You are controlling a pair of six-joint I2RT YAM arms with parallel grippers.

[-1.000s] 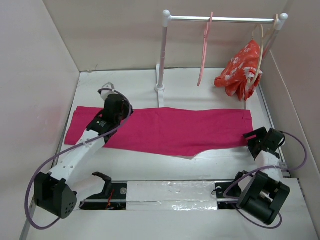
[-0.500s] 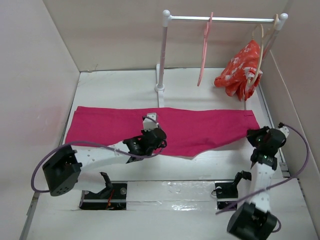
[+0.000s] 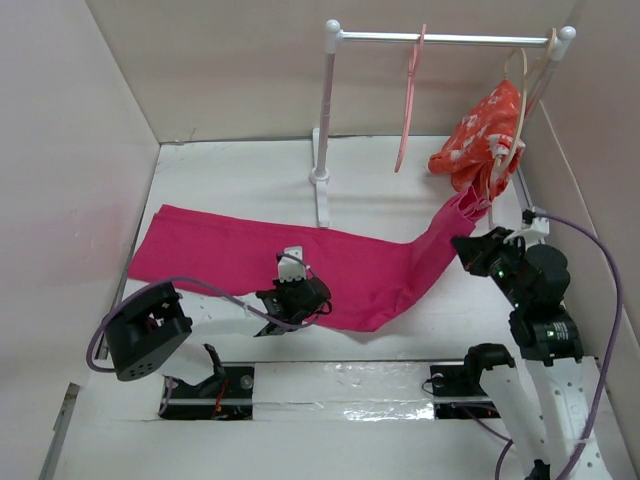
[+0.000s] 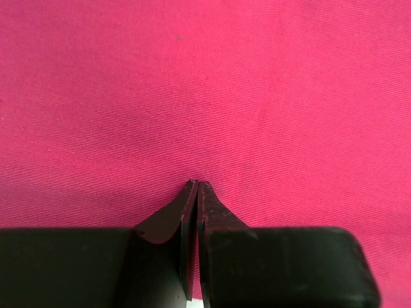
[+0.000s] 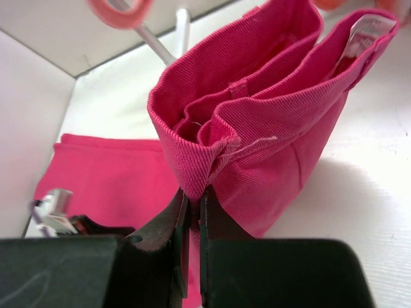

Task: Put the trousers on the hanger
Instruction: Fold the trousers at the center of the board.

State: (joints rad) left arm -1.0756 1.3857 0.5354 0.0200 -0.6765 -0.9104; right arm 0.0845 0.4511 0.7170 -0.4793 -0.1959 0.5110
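The magenta trousers [image 3: 230, 255] lie lengthwise across the white table. Their right waist end [image 3: 450, 225] is lifted off the surface. My right gripper [image 3: 463, 238] is shut on that waistband; in the right wrist view the folded trousers [image 5: 270, 128] rise from my right gripper [image 5: 192, 191]. My left gripper [image 3: 310, 298] is shut, its tips resting on the flat cloth near the trousers' front edge. The left wrist view shows only the trousers [image 4: 205, 90] beyond my left gripper [image 4: 198, 183], with no fold between the jaws. The salmon-pink hanger [image 3: 408, 100] hangs bare on the rail.
A white rack stands at the back, with its rail [image 3: 460, 39], left post [image 3: 325, 110] and foot [image 3: 320, 200] near the trousers. A red-orange floral garment [image 3: 482, 135] hangs on a beige hanger [image 3: 523, 95] just behind my right gripper. Walls enclose the table on three sides.
My right gripper shut on the waist end and raised it up and back toward the rack. My left arm swung from the left leg to the trousers' middle and shut.
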